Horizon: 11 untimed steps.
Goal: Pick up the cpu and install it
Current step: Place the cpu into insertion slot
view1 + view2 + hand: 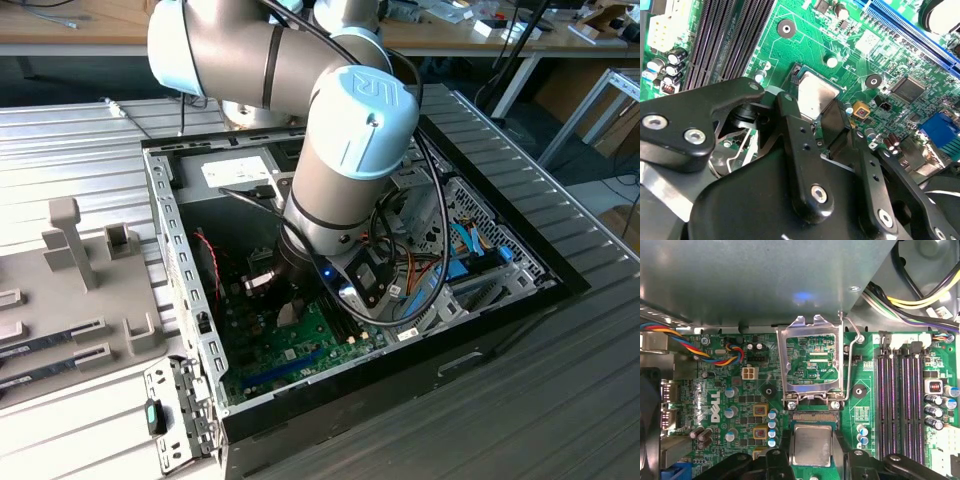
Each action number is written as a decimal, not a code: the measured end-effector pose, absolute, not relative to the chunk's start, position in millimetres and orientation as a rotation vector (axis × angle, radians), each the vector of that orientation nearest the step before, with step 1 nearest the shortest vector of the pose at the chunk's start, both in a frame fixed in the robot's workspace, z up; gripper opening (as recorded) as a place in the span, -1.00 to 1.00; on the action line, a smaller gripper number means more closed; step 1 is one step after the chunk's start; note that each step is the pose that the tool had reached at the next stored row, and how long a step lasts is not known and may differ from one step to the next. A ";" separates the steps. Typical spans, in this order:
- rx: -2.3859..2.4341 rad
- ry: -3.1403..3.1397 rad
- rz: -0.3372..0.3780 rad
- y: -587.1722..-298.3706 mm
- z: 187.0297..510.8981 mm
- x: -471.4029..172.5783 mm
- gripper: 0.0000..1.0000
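Dull silver-grey on the cpu (812, 444); black on the gripper (812, 454); green with fine pale traces across the motherboard (867, 410); blue along one slot (910, 31).

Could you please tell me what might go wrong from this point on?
1. The hand grips the chip by its edges right at the socket. If the chip goes in tilted or shifted, the socket's fine contacts could bend.
2. The raised metal frame stands close beside the chip, so the hand might catch on it.
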<state>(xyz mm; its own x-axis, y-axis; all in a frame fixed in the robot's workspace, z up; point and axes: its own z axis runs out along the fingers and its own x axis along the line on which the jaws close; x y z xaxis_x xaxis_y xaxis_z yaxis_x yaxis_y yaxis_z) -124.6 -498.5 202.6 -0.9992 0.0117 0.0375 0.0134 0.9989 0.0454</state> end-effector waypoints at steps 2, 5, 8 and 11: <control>-0.019 -3.103 -0.070 -498.6 202.7 -124.6 -0.13; -0.019 -3.103 -0.071 -498.6 202.6 -124.5 -0.20; -0.019 -3.104 -0.071 -498.6 202.6 -124.5 -0.20; -0.019 -3.104 -0.071 -498.5 202.6 -124.4 -0.20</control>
